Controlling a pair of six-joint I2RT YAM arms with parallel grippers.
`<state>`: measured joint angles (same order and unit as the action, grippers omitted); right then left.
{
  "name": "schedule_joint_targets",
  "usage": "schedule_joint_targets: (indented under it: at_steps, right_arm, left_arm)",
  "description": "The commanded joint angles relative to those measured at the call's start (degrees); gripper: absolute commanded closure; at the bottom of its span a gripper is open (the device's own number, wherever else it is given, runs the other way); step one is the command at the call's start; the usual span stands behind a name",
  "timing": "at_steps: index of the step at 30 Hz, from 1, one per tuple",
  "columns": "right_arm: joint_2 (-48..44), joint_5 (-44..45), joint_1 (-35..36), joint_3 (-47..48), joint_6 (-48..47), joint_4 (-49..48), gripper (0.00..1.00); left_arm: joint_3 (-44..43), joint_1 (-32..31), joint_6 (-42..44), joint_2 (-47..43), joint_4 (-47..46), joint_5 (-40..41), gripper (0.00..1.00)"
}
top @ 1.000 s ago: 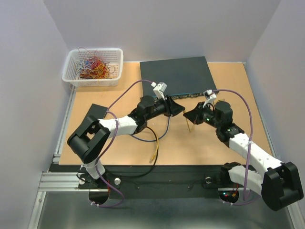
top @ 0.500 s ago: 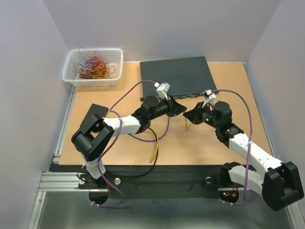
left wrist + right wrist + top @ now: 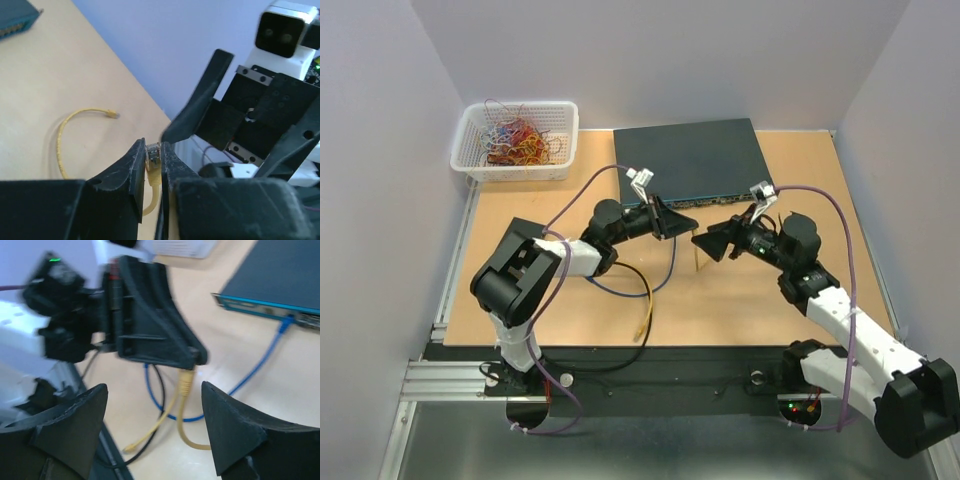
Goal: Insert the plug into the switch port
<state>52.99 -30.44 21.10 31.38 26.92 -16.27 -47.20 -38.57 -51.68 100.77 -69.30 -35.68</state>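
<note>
The yellow cable's plug [image 3: 153,156] sits clamped between the black fingers of my left gripper [image 3: 154,147], contacts pointing outward. Its yellow cable [image 3: 697,258] hangs down to the table. My left gripper [image 3: 686,222] hovers in front of the dark switch [image 3: 690,160], whose port face [image 3: 265,307] shows in the right wrist view. My right gripper [image 3: 155,405] stands open, its fingers wide either side of the hanging plug boot [image 3: 185,382] and touching nothing. In the top view the right gripper [image 3: 707,243] faces the left one closely.
A blue cable [image 3: 260,360] is plugged into the switch and loops across the table. A black cable and another yellow cable's end [image 3: 642,325] lie near the front edge. A white basket [image 3: 515,140] of coloured wires stands at the back left.
My right gripper has opened and let go of the plug. My left gripper has shut on the plug and swung slightly left with it.
</note>
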Motion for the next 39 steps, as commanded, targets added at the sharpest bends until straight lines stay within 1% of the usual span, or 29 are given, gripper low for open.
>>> schedule_joint_targets:
  at_steps: [1, 2, 4, 5, 8, 10, 11, 14, 19, 21, 25, 28, 29, 33, 39]
  right_arm:
    - [2.99, -15.51, 0.34, 3.42, 4.98, -12.72, 0.22]
    - [4.82, -18.92, 0.43, 3.95, 5.94, -13.43, 0.25]
    - [7.37, -22.98, 0.34, 5.27, 7.27, -16.24, 0.29]
    - [8.08, -23.87, 0.34, 5.62, 7.79, -17.12, 0.33]
    - [10.37, -25.02, 0.34, 6.24, 8.15, -17.65, 0.41]
    - [10.99, -25.55, 0.34, 6.24, 8.15, -17.83, 0.43]
    - [11.17, -25.81, 0.34, 6.15, 8.41, -17.92, 0.48]
    - [10.99, -25.73, 0.43, 5.8, 9.03, -18.79, 0.51]
    - [9.85, -25.55, 0.34, 5.98, 12.36, -21.59, 0.51]
    - [9.76, -25.46, 0.26, 5.89, 14.29, -23.18, 0.48]
    - [10.55, -25.11, 0.43, 5.8, 14.48, -24.16, 0.48]
    - [11.08, -23.45, 0.34, 5.45, 15.0, -24.77, 0.46]
    - [11.25, -22.92, 0.43, 5.28, 15.53, -25.73, 0.46]
    - [13.89, -23.79, 0.43, 4.75, 21.76, -34.5, 0.46]
    - [14.77, -23.35, 0.34, 5.8, 23.62, -36.9, 0.47]
  left_arm:
    - [1.5, 4.46, -18.16, 2.85, -50.44, -13.62, 1.0]
    - [0.89, 4.73, -19.24, 2.07, -50.5, -15.1, 1.0]
    - [1.58, 4.82, -17.85, -0.82, -50.32, -16.17, 1.0]
    - [1.85, 4.82, -17.49, -1.62, -50.32, -16.43, 1.0]
    - [2.11, 4.73, -17.32, -4.78, -50.41, -17.05, 1.0]
    - [2.37, 4.82, -17.31, -6.37, -50.41, -17.05, 1.0]
    - [2.38, 4.82, -17.4, -7.94, -50.41, -16.97, 1.0]
    - [2.2, 4.82, -17.58, -10.67, -50.32, -16.96, 1.0]
    - [1.94, 4.9, -17.75, -13.14, -50.32, -16.88, 1.0]
    - [1.85, 4.9, -17.84, -13.67, -50.32, -16.97, 1.0]
    - [1.94, 4.82, -18.28, -14.98, -50.41, -16.97, 1.0]
    - [2.46, 4.9, -18.19, -17.53, -50.32, -17.23, 1.0]
    - [2.64, 4.99, -18.02, -18.24, -50.41, -17.23, 1.0]
    - [3.69, 4.99, -17.66, -20.17, -50.32, -16.79, 1.0]
    - [3.96, 4.99, -17.49, -20.7, -50.32, -16.18, 1.0]
